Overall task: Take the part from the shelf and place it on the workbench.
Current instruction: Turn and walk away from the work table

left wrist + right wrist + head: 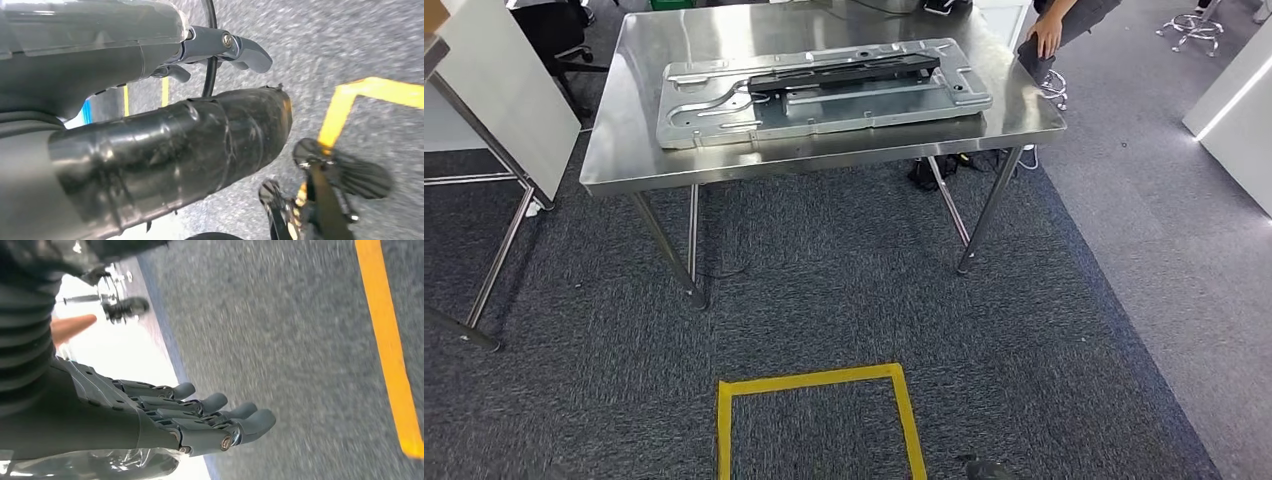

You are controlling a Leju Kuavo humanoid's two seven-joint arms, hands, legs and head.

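Observation:
A large stamped silver metal part lies flat on the steel workbench, with a long black piece resting along its top. My left hand hangs over the grey carpet with its fingers stretched out and nothing in it. My right hand also hangs above the carpet, its fingers straight and side by side, holding nothing. Both hands are well away from the workbench.
A person stands at the workbench's far right corner, one hand at the edge. A yellow tape square marks the carpet before the bench. A white panel and another table's legs stand left; a white cabinet stands right.

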